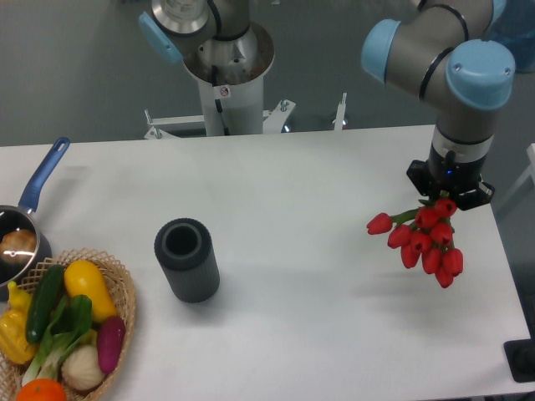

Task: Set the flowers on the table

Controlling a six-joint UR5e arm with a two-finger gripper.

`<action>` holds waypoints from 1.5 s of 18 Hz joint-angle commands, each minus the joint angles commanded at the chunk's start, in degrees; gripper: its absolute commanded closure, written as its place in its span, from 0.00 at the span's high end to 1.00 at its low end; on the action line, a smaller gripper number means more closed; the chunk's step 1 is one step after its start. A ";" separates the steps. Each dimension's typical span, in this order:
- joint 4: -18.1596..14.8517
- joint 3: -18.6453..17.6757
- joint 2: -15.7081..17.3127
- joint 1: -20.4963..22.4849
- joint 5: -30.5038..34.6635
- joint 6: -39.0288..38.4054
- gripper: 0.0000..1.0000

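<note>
A UR5e arm's claw [448, 194] grips a bunch of red tulips [425, 238] by the stems, blooms hanging above the white counter [318, 209] near its right edge. The carry looks far from over; a swing left toward the dark vase apparently comes next.

Bright, even overhead light, pretty flat overall

The white table [292, 184] is close to blown out, so shadows are soft: a faint smudge under the flowers [425, 241] and a light one beside the dark vase [186, 259]. The pan [18, 238] shows a little glare on its rim. Focus is slightly soft everywhere, with mild blockiness along edges; straight lines stay straight.
</note>
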 joint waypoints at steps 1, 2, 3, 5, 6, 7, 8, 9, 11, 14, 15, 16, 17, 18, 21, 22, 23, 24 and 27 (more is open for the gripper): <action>0.09 -0.26 -0.09 0.00 0.26 0.00 0.00; 0.00 -0.26 -0.52 -0.17 0.70 -0.09 0.00; 0.00 -0.53 -1.14 -1.22 0.79 -0.35 0.00; 0.17 -1.66 -2.19 -2.20 1.05 -2.18 0.00; 0.44 -2.02 -2.81 -2.55 1.05 -3.76 0.00; 0.53 -2.11 -3.34 -3.25 0.97 -5.26 0.00; 0.53 -2.11 -3.86 -3.69 0.88 -6.40 0.00; 0.61 -2.11 -4.39 -4.13 0.79 -7.20 0.00; 0.62 -1.76 -5.88 -5.27 0.88 -8.87 0.00; 0.79 -1.76 -7.29 -8.08 0.70 -12.90 0.00; 1.49 -1.76 -7.82 -8.61 0.70 -13.96 0.00; 1.93 -1.76 -7.91 -9.22 0.88 -14.32 0.00; 1.93 -1.85 -8.09 -9.84 0.97 -14.41 0.05; 1.93 -2.19 -8.17 -10.11 0.79 -14.41 0.16; 2.11 -3.25 -7.83 -10.11 0.44 -14.33 0.92; 2.63 -3.25 -7.65 -10.02 0.53 -14.33 1.00; 3.68 -3.43 -7.47 -10.11 0.53 -14.24 1.00; 4.65 -3.43 -7.38 -10.02 0.53 -14.24 1.00; 7.72 -4.04 -7.38 -9.67 0.62 -13.89 1.00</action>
